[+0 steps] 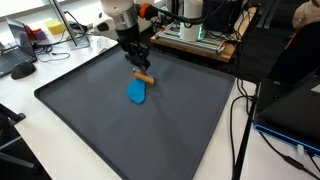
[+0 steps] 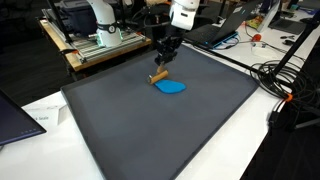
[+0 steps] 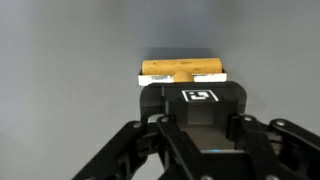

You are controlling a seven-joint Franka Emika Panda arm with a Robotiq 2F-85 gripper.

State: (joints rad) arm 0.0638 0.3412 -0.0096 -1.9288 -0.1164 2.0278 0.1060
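My gripper (image 1: pixel 139 66) hangs over the far part of the dark mat (image 1: pixel 190 120), jaws drawn narrow and clamped on a short wooden roller (image 1: pixel 145 76). In the wrist view the roller (image 3: pixel 182 68) lies crosswise right at the fingertips, with a pale bit showing at each end and the grey mat behind it. I cannot tell from any view whether the roller's lower end touches the mat or sits just clear of it. In both exterior views it tilts, one end poking out from under the gripper.

Just beside the roller, on the side nearer the middle of the mat, lies a flat blue piece (image 1: pixel 136 92). In an exterior view the blue piece (image 2: pixel 172 87) sits close to the roller (image 2: pixel 158 77), and I cannot make out whether the two touch. The gripper (image 2: pixel 163 62) is above the roller, not over the blue piece.

Black cables (image 2: pixel 285 80) trail off one edge of the mat (image 2: pixel 150 130)
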